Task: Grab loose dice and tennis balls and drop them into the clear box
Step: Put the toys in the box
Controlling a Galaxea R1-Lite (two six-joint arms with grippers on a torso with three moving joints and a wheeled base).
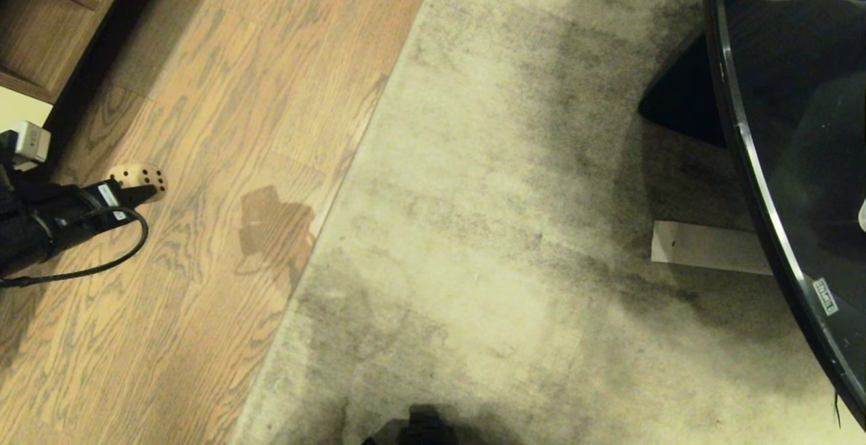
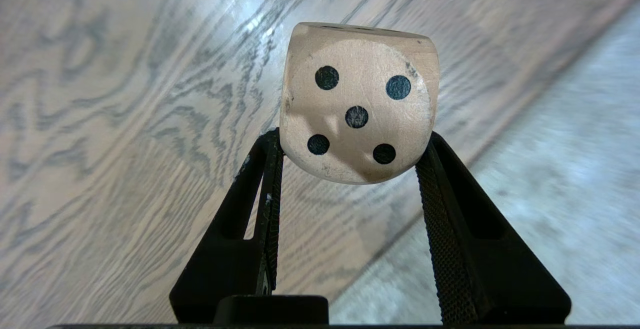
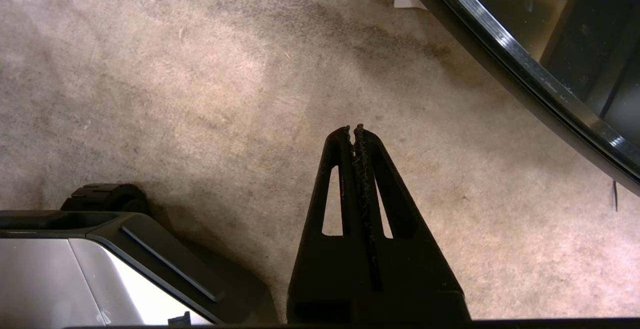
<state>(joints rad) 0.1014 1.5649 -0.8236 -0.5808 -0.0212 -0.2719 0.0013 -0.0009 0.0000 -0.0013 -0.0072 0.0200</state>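
We see the die (image 2: 357, 104), a pale tan wooden cube with rounded corners, pinched between the jaws of our left gripper (image 2: 350, 156); its five-pip face looks back at the wrist camera, and the ribbed pads press on two opposite sides. It hangs clear of the wood-plank floor (image 2: 125, 134). In the head view the die (image 1: 141, 178) sits at the tip of the left gripper (image 1: 139, 195) at the far left, above the planks (image 1: 223, 127), near a wooden shelf unit (image 1: 40, 19). To the right lies a grey carpet (image 1: 487, 228), and beyond it the curved rim of a dark glass tabletop (image 1: 744, 141). Our right gripper (image 3: 354, 131) hangs over the carpet (image 3: 200, 94), its jaws pressed together on nothing.
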